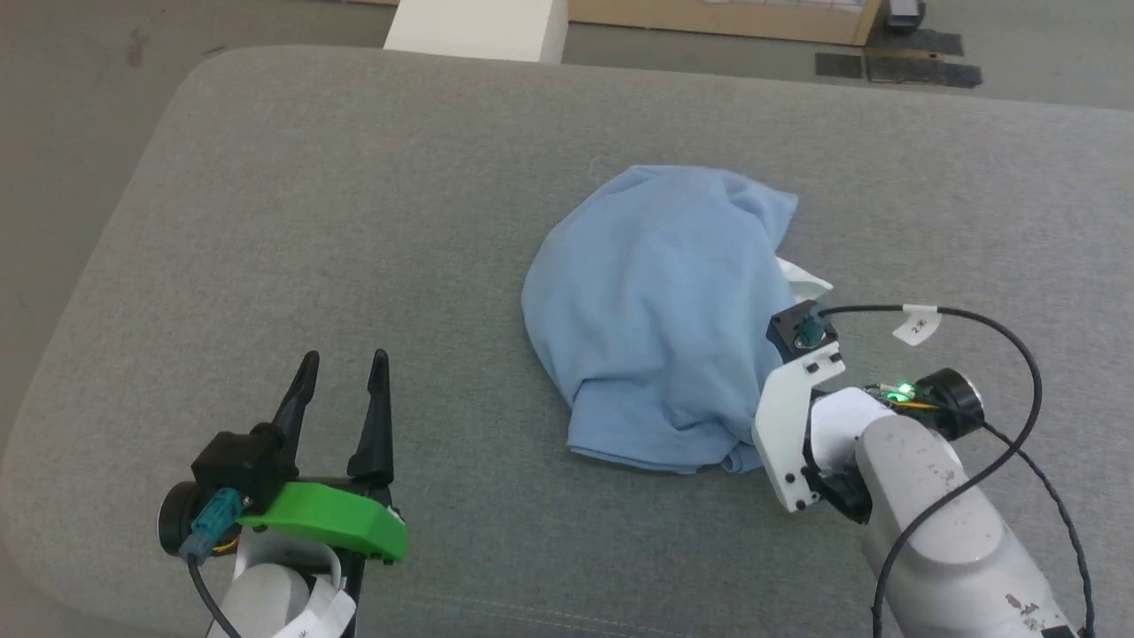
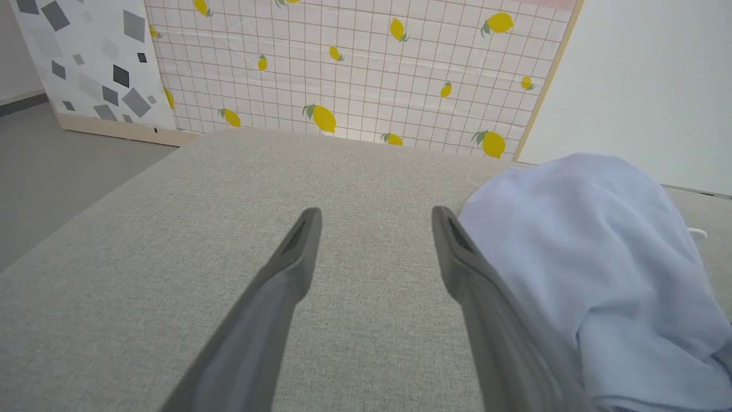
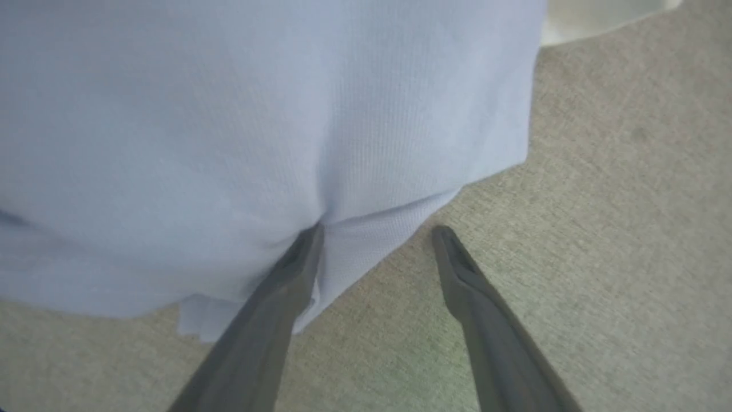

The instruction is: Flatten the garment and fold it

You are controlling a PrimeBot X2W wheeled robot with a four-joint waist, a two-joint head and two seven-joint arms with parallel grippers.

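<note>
Shirt (image 1: 656, 310): crumpled heap on worktop (image 1: 354, 221)
Left gripper (image 1: 344, 358): wide, empty
Right gripper (image 3: 378, 229): wide, one finger against shirt edge

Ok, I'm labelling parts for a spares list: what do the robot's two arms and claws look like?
Left claw: two long dark tapered fingers, a bright green cover, black camera block with teal plug. Right claw: same dark fingers, white bracket, scuffed pale forearm, black cable with a white tag, green light.
</note>
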